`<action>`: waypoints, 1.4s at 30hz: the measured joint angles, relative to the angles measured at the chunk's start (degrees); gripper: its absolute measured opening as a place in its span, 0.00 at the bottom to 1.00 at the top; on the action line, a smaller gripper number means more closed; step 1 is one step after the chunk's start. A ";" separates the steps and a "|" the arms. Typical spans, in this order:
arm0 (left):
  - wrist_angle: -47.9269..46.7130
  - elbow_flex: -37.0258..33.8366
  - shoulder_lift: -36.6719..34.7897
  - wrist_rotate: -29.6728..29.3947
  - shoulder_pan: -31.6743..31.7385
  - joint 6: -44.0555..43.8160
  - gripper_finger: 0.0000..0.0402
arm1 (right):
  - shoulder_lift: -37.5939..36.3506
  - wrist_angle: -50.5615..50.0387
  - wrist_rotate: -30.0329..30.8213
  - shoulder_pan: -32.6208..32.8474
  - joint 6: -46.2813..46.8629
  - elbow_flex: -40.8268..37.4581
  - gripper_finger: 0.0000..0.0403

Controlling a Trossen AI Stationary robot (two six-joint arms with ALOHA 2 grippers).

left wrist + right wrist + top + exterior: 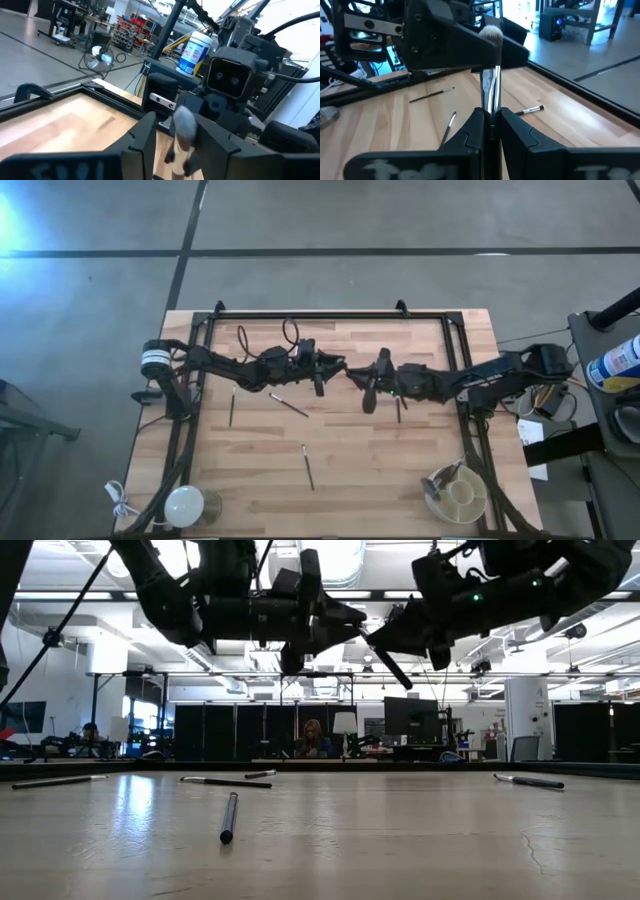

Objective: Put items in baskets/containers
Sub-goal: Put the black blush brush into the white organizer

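The right gripper [490, 120] clenches a brush [490, 85] in the air above the table's middle; the left gripper [175, 145] stands released around its bristles. If it pulls away crooked, the brush may slip before reaching the tub [457, 492].

My right tool [490, 122] grips one makeup brush [491, 75] by its silver ferrule, the pale fluffy head pointing away from my wrist, raised above the counter [350, 480]. Four more thin brushes lie flat on the wood: one [231, 406] near my left arm, one [289, 405] mid-counter, one [308, 467] nearer the front, another [397, 410] under my right arm. The round cream tub [457, 493] stands at the front right corner.
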 joint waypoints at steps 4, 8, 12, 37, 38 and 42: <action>0.04 -0.02 0.00 -0.03 0.04 0.77 0.27 | 1.85 -0.07 -0.02 0.09 -0.21 0.81 0.08; -0.03 -0.09 0.00 0.78 0.09 1.13 0.13 | 2.85 -0.31 -1.01 0.09 -0.73 1.43 0.08; 0.06 -0.07 0.00 1.27 0.07 3.11 0.02 | 1.44 -3.09 -2.03 0.09 0.24 1.74 0.16; -2.10 2.23 -0.13 11.76 -0.68 9.31 0.00 | 0.89 -31.02 -20.48 -4.04 -0.16 16.72 0.29; -2.08 2.23 -0.13 11.76 -0.68 9.31 0.00 | 1.09 -30.97 -20.55 -4.04 -0.18 16.75 0.25; -2.01 2.23 -0.15 11.81 -0.68 8.28 0.00 | 0.40 -31.05 -20.36 -3.58 -0.25 16.25 0.09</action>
